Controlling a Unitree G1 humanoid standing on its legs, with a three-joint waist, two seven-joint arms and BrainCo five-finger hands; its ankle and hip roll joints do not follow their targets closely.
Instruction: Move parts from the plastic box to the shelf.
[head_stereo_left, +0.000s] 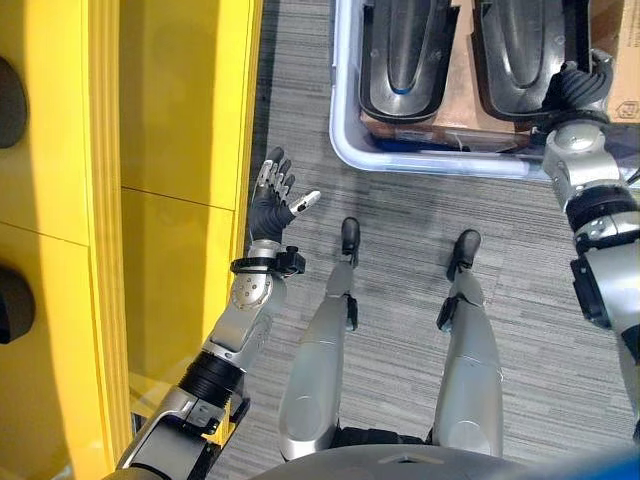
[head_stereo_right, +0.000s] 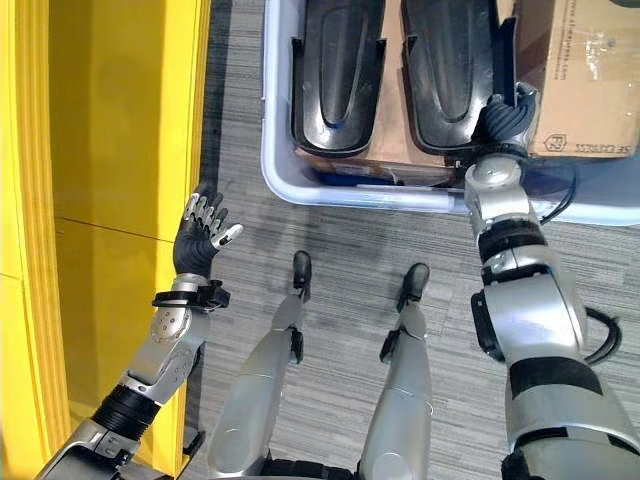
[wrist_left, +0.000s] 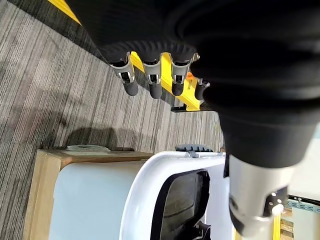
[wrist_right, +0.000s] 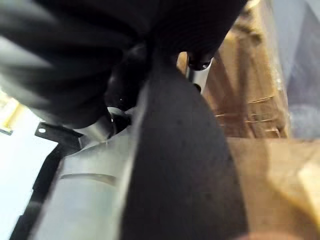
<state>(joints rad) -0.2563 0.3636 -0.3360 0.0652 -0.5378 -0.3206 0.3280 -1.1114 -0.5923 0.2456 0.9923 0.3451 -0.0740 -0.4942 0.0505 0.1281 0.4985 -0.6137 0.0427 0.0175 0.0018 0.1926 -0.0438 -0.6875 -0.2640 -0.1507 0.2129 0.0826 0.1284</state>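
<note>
Two black moulded plastic parts, long and shell-shaped, lie side by side in the clear plastic box (head_stereo_right: 285, 175) on the grey carpeted floor (head_stereo_right: 340, 235), resting on brown cardboard inside it. At the far left stands the yellow shelf unit (head_stereo_left: 170, 150), its flat yellow panels rising beside the robot. Just beside that shelf, the left robot hand (head_stereo_left: 272, 200) is raised over the floor, holding nothing, its fingers straight and spread and its thumb apart from them. Further right comes the box, with the left black part (head_stereo_right: 335, 70) lying untouched in its left half. The right black part (head_stereo_right: 445, 70) lies next to it, and the right robot hand (head_stereo_right: 505, 120) sits at that part's near end, over the box's front rim. In the right wrist view the dark cover presses right against the black part's edge, but whether the fingers are curled round it I cannot tell. At the far right a brown cardboard carton (head_stereo_right: 580, 75) stands touching the right part's side.
</note>
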